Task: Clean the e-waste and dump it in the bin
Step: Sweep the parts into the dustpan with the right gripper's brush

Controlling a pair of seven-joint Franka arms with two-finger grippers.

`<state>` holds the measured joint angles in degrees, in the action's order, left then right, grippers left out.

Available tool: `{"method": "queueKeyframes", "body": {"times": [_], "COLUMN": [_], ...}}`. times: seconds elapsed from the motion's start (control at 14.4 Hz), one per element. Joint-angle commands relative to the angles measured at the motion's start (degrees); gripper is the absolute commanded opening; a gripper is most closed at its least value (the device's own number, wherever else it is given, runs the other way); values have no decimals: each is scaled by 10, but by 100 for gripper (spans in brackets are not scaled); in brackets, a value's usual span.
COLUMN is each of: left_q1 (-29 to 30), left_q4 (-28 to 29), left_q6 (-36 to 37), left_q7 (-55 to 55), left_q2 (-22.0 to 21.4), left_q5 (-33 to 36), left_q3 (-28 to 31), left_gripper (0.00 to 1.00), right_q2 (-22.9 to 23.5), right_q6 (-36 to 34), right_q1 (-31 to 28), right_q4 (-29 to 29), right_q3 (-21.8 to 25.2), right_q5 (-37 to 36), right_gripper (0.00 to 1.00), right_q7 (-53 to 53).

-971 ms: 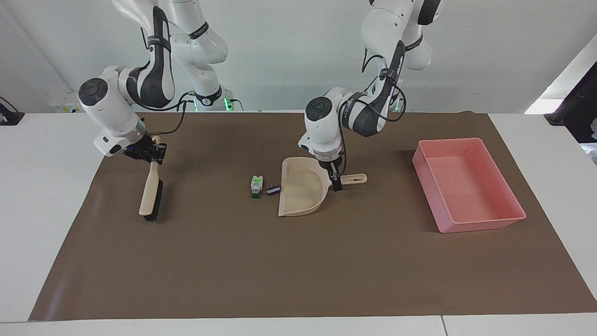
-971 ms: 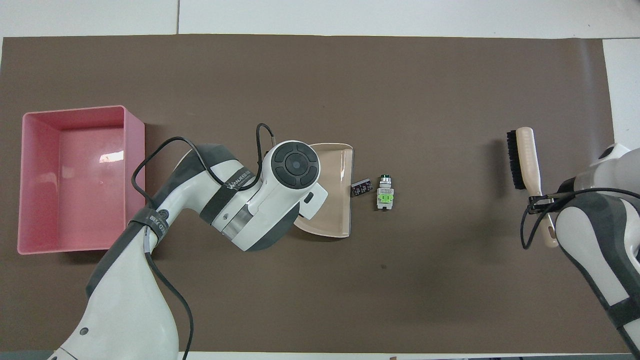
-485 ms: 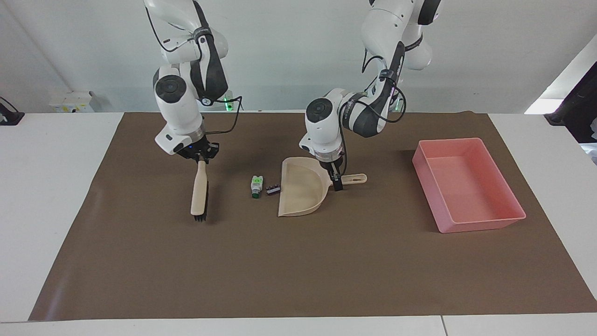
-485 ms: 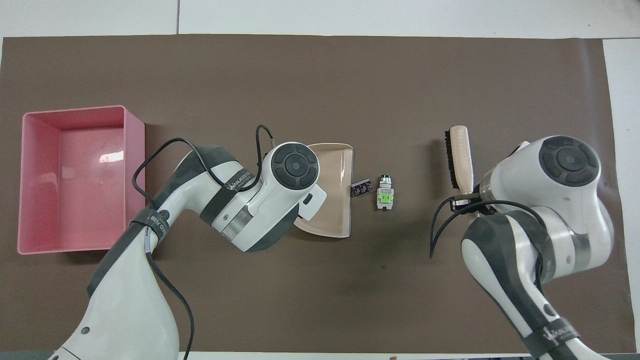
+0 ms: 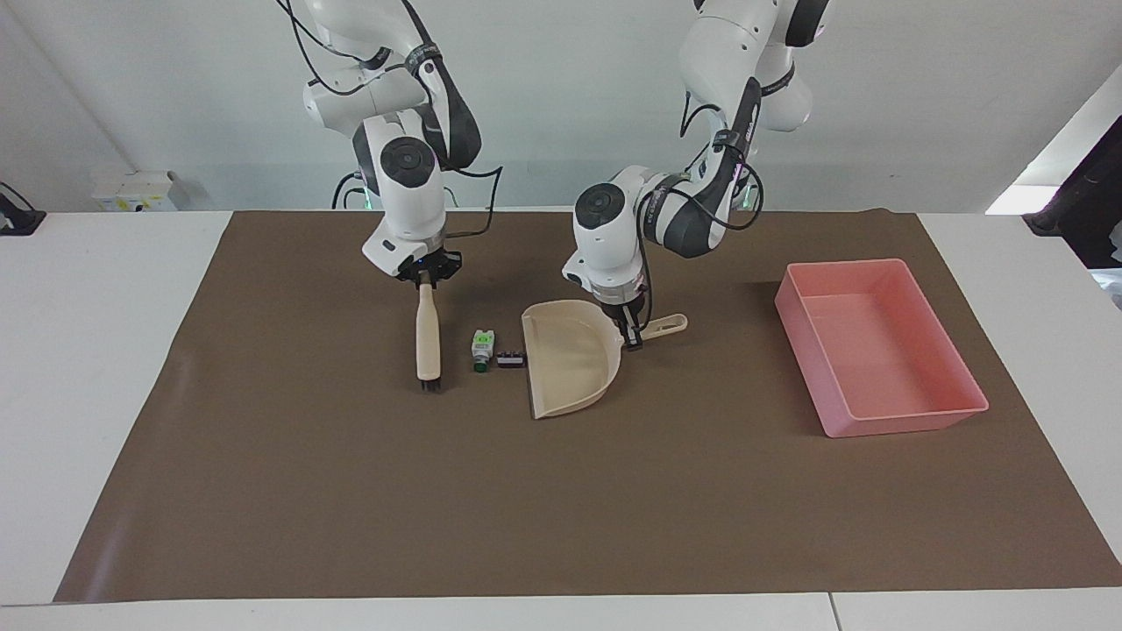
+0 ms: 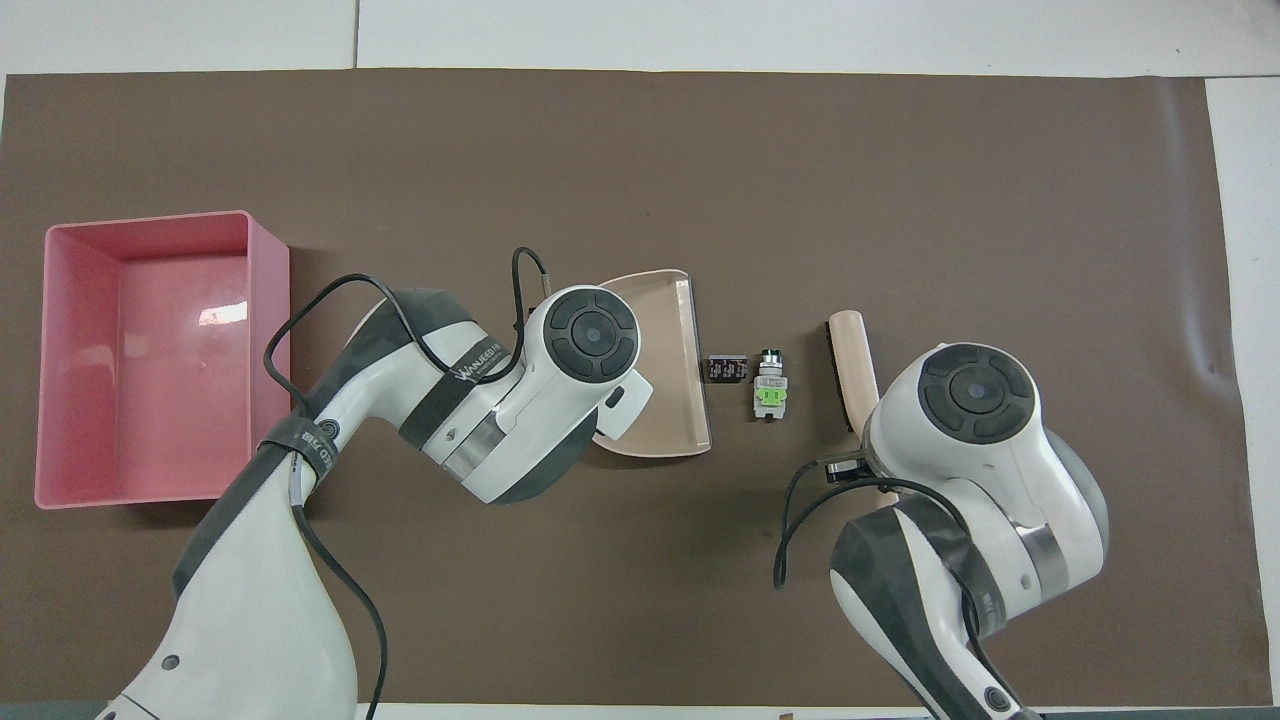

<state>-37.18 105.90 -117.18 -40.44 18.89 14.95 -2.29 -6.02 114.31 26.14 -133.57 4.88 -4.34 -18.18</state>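
Observation:
Two e-waste parts lie mid-mat: a white one with green marks [image 5: 482, 348] [image 6: 769, 387] and a small black block [image 5: 510, 358] [image 6: 726, 368] at the beige dustpan's [image 5: 570, 358] [image 6: 659, 370] open lip. My left gripper [image 5: 630, 334] is shut on the dustpan's handle [image 5: 663, 328]. My right gripper [image 5: 425, 277] is shut on the handle of the beige brush [image 5: 428, 340] [image 6: 847, 362], which hangs bristles down beside the white part, toward the right arm's end. The pink bin [image 5: 873, 344] [image 6: 145, 355] stands toward the left arm's end.
A brown mat [image 5: 561, 491] covers the white table [image 5: 88, 350].
My right gripper has carried the brush across the mat up to the white part. The left gripper has turned the dustpan slightly, and the black block now lies square to its lip.

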Motion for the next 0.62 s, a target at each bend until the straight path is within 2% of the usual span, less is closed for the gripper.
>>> {"method": "queueKeyframes", "body": {"times": [0.0,0.35,0.49,0.55], "left_q1": [-8,-12,-19,-21], "left_q4": [6,-25,-30,-32], "left_q6": [11,100,116,120], "left_q7": [6,4,-3,-4], "left_q2": [-16,-15,-15,-14], "left_q5": [17,45,88,89], "left_q3": [6,5,3,2], "left_gripper": [0,0,0,0], "right_q2": [-27,-9,-7,-6], "right_q6": [-1,13,25,28], "right_q1": [8,30,32,33], "right_q4": [-24,-20,-20,-20], "right_q3": [2,1,1,0], "right_q5": [-15,-15,-15,-13], "right_gripper": [0,0,0,0], "right_q7": [-20,-20,-16,-16]}}
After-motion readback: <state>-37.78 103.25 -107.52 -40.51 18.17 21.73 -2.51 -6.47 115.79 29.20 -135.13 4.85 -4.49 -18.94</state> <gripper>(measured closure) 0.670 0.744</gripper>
